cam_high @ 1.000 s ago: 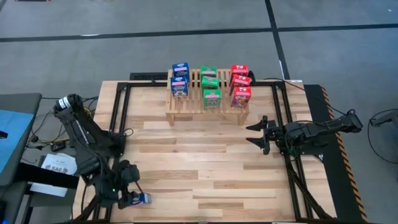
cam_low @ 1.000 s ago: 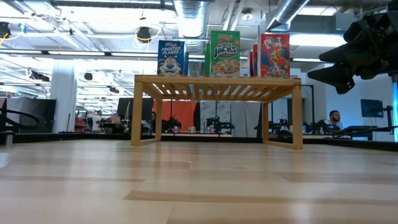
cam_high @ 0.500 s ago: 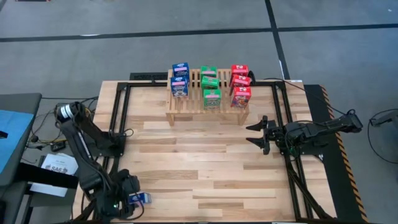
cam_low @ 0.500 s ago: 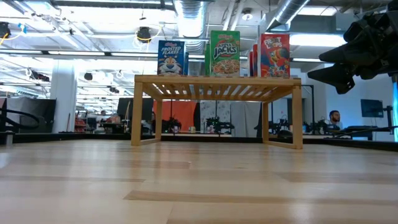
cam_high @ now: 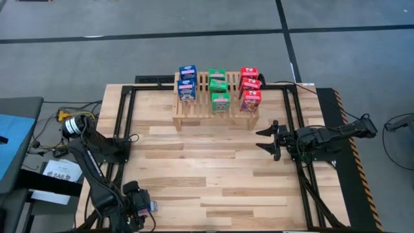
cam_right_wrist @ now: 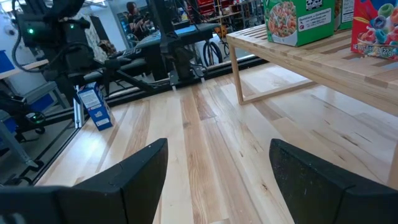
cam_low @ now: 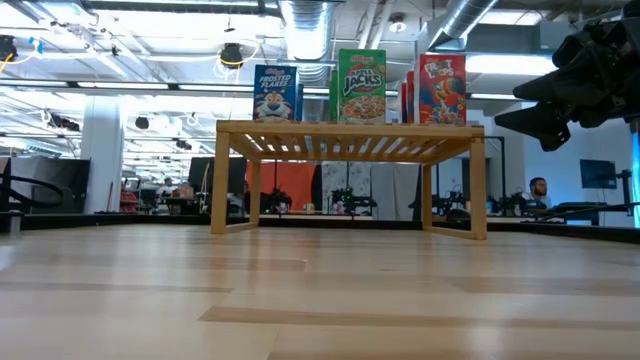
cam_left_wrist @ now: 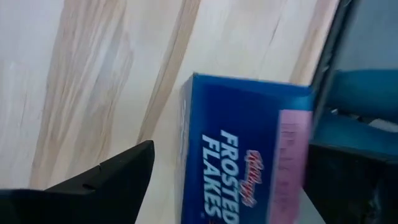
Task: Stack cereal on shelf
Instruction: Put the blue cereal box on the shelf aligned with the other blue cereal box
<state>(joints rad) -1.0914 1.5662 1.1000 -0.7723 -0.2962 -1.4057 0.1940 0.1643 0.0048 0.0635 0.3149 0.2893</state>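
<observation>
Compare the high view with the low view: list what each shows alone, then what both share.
Only the high view shows the left gripper at the table's near left corner, around a blue box standing there, plus the rows of boxes behind the front ones. Only the low view shows the front boxes' printed faces clearly and the room behind. Both share the shelf with blue, green and red boxes, and the open right gripper waiting at the right.
</observation>
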